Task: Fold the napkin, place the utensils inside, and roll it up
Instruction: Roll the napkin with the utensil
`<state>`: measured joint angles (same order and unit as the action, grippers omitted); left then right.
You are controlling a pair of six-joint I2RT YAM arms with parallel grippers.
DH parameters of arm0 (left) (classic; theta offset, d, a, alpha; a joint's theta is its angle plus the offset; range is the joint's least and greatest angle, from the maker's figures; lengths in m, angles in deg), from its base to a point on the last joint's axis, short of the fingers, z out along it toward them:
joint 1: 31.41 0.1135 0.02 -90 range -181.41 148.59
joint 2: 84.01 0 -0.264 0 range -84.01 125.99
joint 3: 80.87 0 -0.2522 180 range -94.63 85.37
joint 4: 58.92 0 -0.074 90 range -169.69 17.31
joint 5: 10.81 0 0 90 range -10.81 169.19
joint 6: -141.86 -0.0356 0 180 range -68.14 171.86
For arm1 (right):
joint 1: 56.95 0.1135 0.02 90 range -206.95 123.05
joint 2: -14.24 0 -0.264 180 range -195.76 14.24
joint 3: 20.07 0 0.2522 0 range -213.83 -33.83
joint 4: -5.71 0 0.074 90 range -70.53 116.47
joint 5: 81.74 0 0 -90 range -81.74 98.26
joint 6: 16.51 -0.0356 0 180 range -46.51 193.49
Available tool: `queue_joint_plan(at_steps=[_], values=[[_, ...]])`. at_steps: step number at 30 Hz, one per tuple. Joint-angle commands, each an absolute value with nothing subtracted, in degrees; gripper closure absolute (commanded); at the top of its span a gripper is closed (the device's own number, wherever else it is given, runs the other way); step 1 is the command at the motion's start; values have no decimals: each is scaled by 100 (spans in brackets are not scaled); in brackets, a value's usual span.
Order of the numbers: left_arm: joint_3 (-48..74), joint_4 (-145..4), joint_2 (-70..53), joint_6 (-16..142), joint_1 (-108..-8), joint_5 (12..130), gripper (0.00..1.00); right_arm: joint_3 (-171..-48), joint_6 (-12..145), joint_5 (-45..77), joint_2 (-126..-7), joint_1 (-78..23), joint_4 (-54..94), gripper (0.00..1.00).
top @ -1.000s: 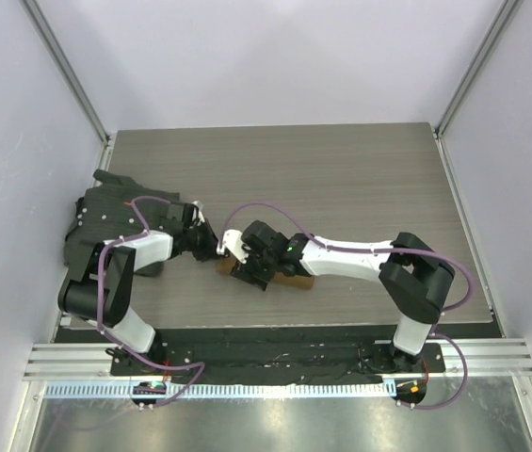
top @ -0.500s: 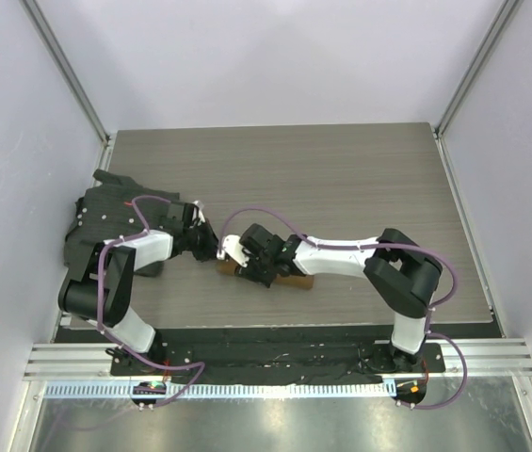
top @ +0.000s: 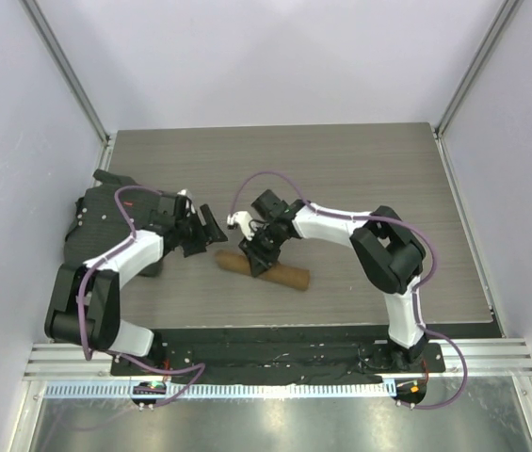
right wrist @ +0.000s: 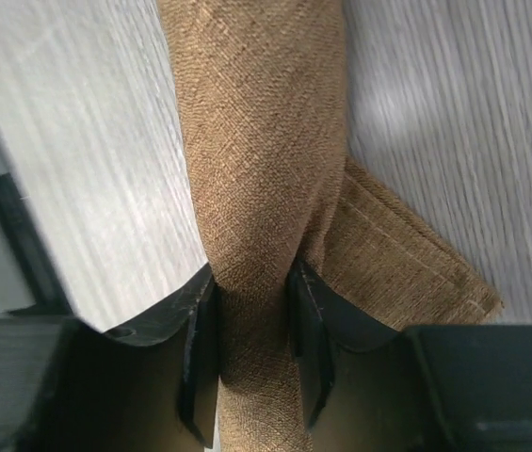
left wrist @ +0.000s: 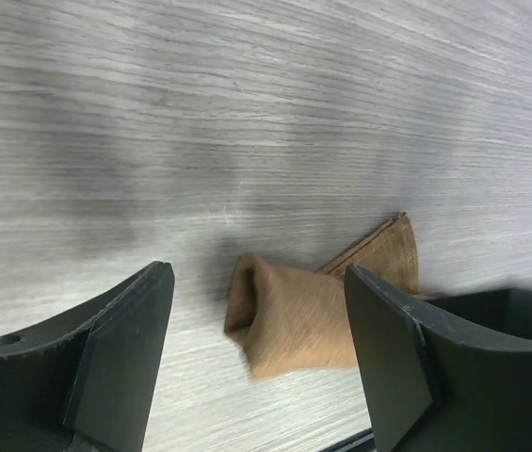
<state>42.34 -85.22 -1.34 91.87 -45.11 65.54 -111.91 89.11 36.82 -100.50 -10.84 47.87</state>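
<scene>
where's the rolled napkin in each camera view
Top external: napkin lies low centre on the table.
Left wrist: its end shows bottom centre, beyond the open left gripper.
Right wrist: it runs down the middle, pinched in the right gripper.
Shared landmark: the grey wood-grain table.

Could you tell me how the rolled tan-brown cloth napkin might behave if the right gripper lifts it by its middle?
The rolled tan-brown cloth napkin would probably sag at both ends: the right gripper visibly dents it. Its loose corner flap looks apt to unwind. Being cylindrical, it may roll if nudged.
</scene>
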Motion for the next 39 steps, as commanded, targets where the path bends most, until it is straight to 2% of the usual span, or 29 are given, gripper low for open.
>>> queue_joint_plan(at_steps=[1,7,13,18,31,33,37,39], values=[[4554,-8386,-649,9246,-4512,6638,23,-11293,8651,5140,-10300,-1406,5410,65],[5108,-7515,-1203,9291,-4504,5987,27,-11415,8510,6168,-10784,-1687,5515,66],[5153,-7286,-905,9273,-4513,5573,36,-11627,8325,6854,-11240,-1880,5585,67],[5197,-7286,-650,9361,-4521,5476,45,-11758,8211,7163,-11478,-2021,5594,67],[5399,-6935,-245,9721,-4600,5107,52,-11908,8149,7172,-11830,-2171,5656,67],[5417,-6856,-175,9765,-4601,5098,56,-11925,8132,7155,-11874,-2180,5656,67],[5417,-6803,-52,9835,-4600,5045,76,-11926,8132,7076,-11848,-2206,5656,67],[5417,-6820,-43,9862,-4601,5063,81,-11926,8132,7023,-11821,-2223,5656,67]])
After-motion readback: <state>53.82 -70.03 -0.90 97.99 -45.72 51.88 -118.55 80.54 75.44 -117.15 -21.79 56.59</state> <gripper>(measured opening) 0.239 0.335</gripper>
